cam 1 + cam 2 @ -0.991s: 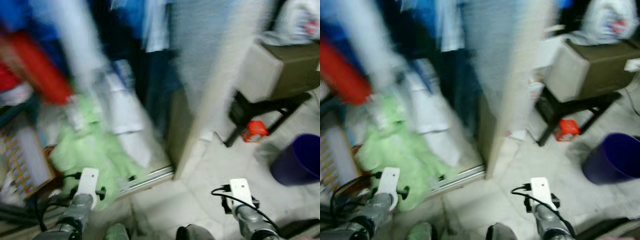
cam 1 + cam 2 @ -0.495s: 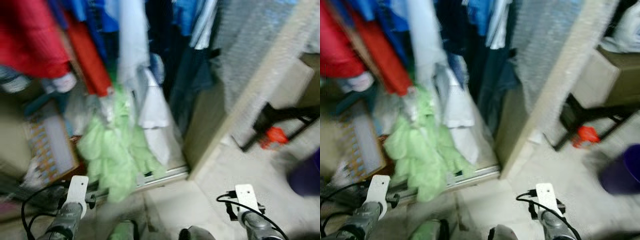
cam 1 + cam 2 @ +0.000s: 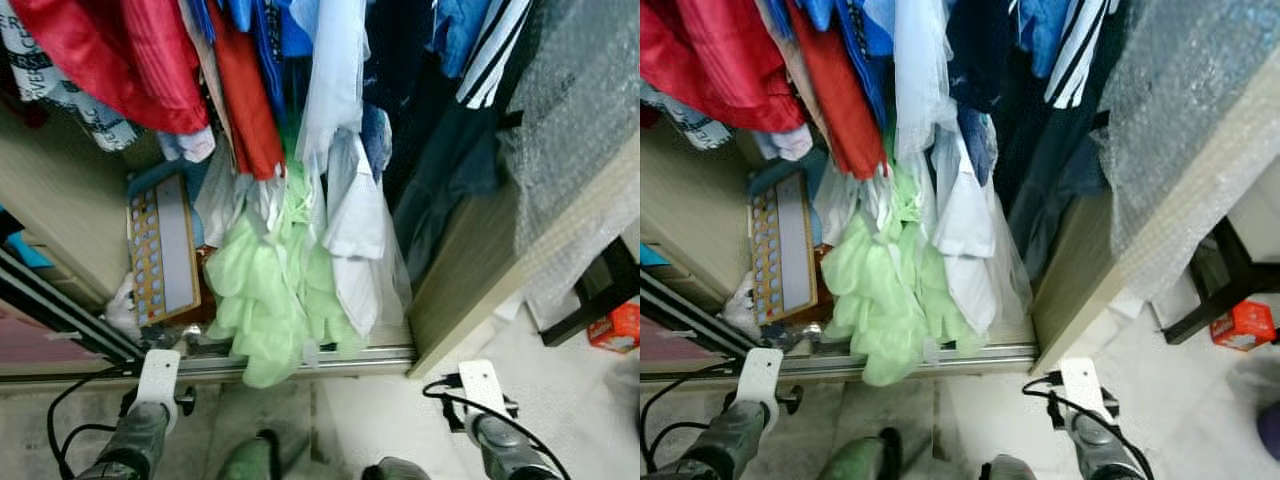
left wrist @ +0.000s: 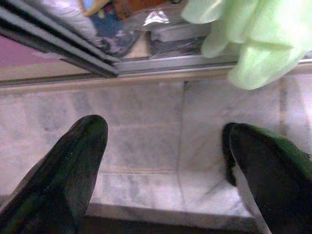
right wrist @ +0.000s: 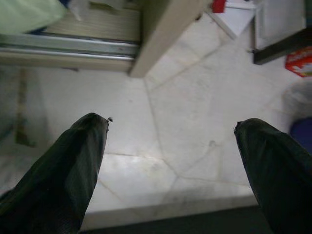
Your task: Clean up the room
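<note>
Before me, an open wardrobe [image 3: 70, 215] crammed with hanging clothes: red garments [image 3: 130, 55] at far left, a pale blue shirt [image 3: 335, 70] in the middle, dark and blue pieces to the right. Below them a light green garment [image 3: 265, 300] hangs down, its lowest fold spilling over the metal sliding-door track [image 3: 330, 358] onto the near edge of the marble floor [image 5: 161, 112]. A white shirt [image 3: 355, 240] hangs just right of it. Left of the green garment, a flat board with rows of coloured dots [image 3: 160, 250] leans inside the wardrobe. At far right, a red carton [image 3: 612, 328] lies on the floor beside a dark table leg [image 3: 590, 305]. My left hand [image 4: 165, 161] hangs above the floor near the track, fingers spread wide, holding nothing. My right hand [image 5: 170, 161] hangs likewise over bare floor, fingers wide apart, empty.
</note>
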You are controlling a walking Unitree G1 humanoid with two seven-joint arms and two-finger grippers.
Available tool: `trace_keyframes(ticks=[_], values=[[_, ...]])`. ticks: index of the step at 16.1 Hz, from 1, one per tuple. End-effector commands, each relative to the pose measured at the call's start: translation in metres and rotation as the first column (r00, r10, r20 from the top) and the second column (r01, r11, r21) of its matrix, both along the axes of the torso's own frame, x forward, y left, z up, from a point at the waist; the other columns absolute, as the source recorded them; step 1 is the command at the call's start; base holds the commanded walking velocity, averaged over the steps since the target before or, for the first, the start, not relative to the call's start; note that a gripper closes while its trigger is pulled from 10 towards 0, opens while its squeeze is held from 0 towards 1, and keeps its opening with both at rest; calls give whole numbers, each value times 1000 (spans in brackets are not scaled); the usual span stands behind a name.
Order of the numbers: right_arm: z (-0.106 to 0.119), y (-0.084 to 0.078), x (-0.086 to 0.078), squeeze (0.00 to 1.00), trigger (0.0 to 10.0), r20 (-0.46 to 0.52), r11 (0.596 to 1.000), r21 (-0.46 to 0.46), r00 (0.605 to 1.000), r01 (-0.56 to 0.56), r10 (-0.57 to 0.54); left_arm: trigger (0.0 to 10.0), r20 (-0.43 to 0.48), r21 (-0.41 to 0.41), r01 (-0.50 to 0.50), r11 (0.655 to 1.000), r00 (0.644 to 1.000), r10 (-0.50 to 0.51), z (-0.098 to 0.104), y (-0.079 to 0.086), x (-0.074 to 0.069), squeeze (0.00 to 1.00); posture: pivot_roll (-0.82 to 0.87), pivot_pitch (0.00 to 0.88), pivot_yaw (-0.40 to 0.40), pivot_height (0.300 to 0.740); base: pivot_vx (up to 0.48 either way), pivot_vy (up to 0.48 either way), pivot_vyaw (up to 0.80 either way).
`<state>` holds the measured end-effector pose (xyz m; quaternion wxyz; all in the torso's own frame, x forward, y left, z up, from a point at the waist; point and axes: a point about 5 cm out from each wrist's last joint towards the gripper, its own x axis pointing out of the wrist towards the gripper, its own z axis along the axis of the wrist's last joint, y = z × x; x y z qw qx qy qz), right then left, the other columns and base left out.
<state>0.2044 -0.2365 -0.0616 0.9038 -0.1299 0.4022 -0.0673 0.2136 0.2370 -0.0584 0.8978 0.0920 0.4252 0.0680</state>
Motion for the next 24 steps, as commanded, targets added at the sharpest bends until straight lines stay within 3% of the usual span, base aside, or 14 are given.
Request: trace_keyframes(ticks=[1,8,15,20,24], values=[[-2,1,-3,0,10000,-17,1000,-3,1000,-2,2,10000,-14,-1,-9,1000,1000,9,-2,3,-4,0,-26,104,-1,740,240,0,0],[0,-1,-1,0,10000,-11,1000,-8,1000,-5,5,10000,-13,1,-6,1000,1000,6,-1,4,-3,0,-27,103,1,740,266,0,543],[-1,-1,-2,0,10000,-12,1000,-11,1000,-17,17,10000,-26,45,-13,999,1000,14,-1,7,-5,0,-27,102,0,740,78,0,0],[1,0,1,0,10000,-2,1000,-11,1000,-28,28,10000,-24,29,-22,999,999,23,-2,6,-5,0,-28,101,0,740,0,0,522],[1,5,4,0,10000,7,999,-11,999,-35,35,10000,-13,0,-31,1000,999,31,-1,5,-4,0,-28,100,0,740,124,0,0]])
